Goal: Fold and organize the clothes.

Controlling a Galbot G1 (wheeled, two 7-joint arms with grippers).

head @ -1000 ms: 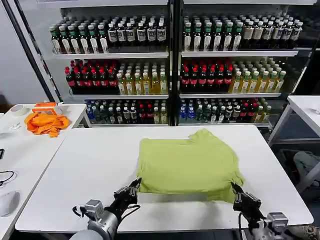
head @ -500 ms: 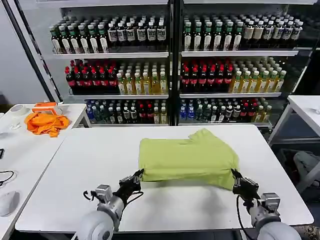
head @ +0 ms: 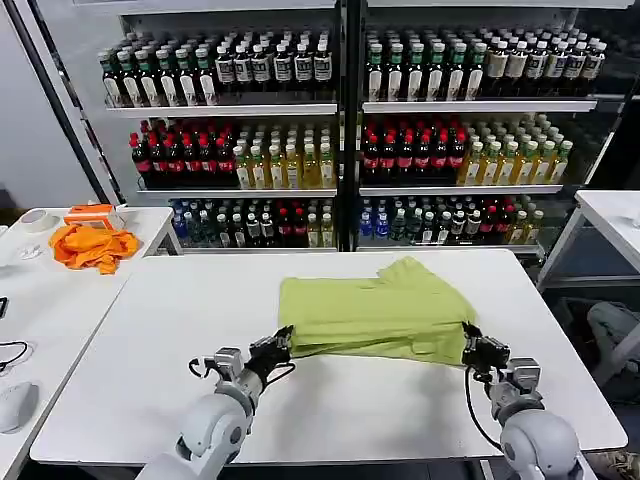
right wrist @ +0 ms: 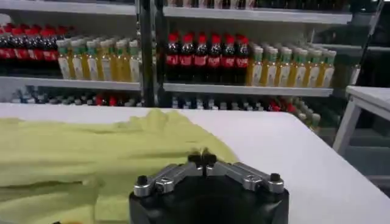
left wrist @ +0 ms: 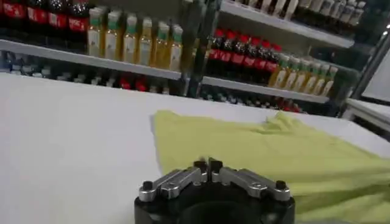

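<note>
The lime T-shirt [head: 375, 310] lies on the white table [head: 150, 340], its near hem raised and drawn back over the rest. My left gripper [head: 281, 341] is shut on the hem's near left corner. My right gripper [head: 470, 344] is shut on the near right corner. In the left wrist view the closed fingertips of the left gripper [left wrist: 207, 165] pinch the T-shirt [left wrist: 274, 152], which spreads away ahead of them. The right wrist view shows the right gripper [right wrist: 202, 159] closed on the edge of the T-shirt [right wrist: 73, 152], with a loose fold hanging beneath.
An orange cloth [head: 92, 246] lies on the side table [head: 60, 300] at the left. Shelves of bottles [head: 340, 130] stand behind the table. Another white table [head: 612, 215] is at the right. Bare tabletop surrounds the shirt.
Both grippers have moved away from me toward the shelves, carrying the shirt's near hem down and back. The shirt's visible depth has shrunk as its near part folds over.
</note>
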